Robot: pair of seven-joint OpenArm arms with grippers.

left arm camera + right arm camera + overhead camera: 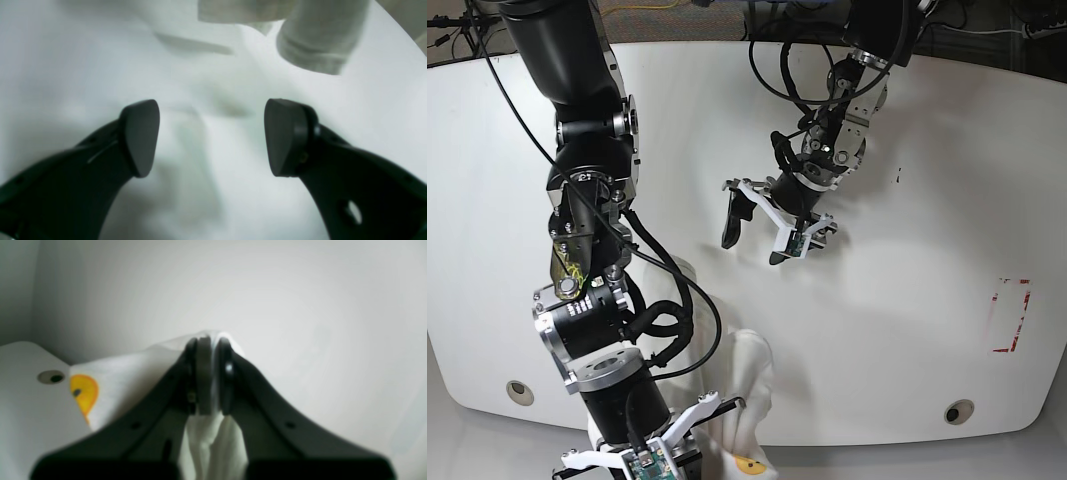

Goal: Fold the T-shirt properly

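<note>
Right hand point(210, 380) clamped on bunched T-shirt point(213, 443) at near surface point(907, 330) edge, emblem point(83, 393) just beside; left hand point(211, 136) wide, unladen, well apart from garment

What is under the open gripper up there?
Under the left gripper, bare white tabletop fills most of the wrist view, with a sleeve beyond. The base view shows bare table below it too.

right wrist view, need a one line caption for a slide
Right tool shut on a bunched fold of the white T-shirt, its yellow-orange emblem showing at left over the white tabletop.
</note>
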